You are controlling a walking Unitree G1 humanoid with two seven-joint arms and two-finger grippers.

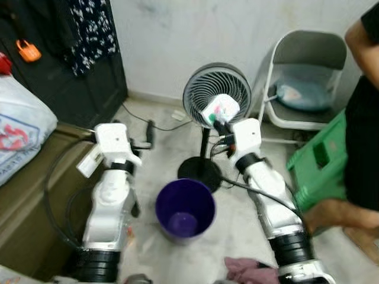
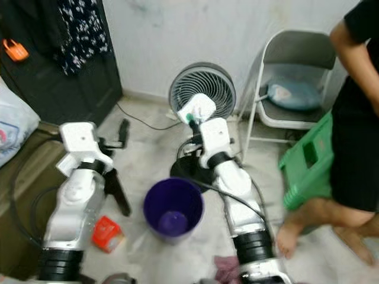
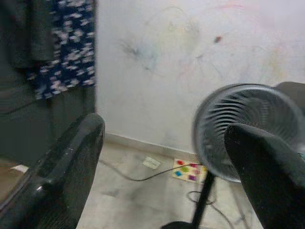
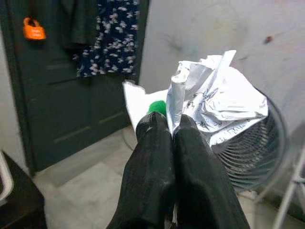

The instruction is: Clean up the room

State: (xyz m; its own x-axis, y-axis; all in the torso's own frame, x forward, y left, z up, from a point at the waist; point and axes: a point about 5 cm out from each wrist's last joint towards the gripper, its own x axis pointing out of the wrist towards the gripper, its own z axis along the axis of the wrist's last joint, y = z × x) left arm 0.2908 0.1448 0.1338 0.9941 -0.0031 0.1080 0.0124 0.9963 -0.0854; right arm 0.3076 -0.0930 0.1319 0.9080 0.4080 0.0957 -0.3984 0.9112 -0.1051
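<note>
Fingers of your right gripper (image 4: pixel 172 131) pinch crumpled paper (image 4: pixel 217 102), undropped; left gripper (image 3: pixel 162 171) open, empty; bin (image 1: pixel 185 210) below.

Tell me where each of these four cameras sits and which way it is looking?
Left eye, on the head: looks down at the purple bin and fan; both silver arms show.
Right eye: same scene, plus a red packet on the floor.
Left wrist: looks along the open left pincer toward the wall and fan.
Right wrist: looks along the right pincer, shut on crumpled paper, toward a dark door.
All four share the fan.
</note>
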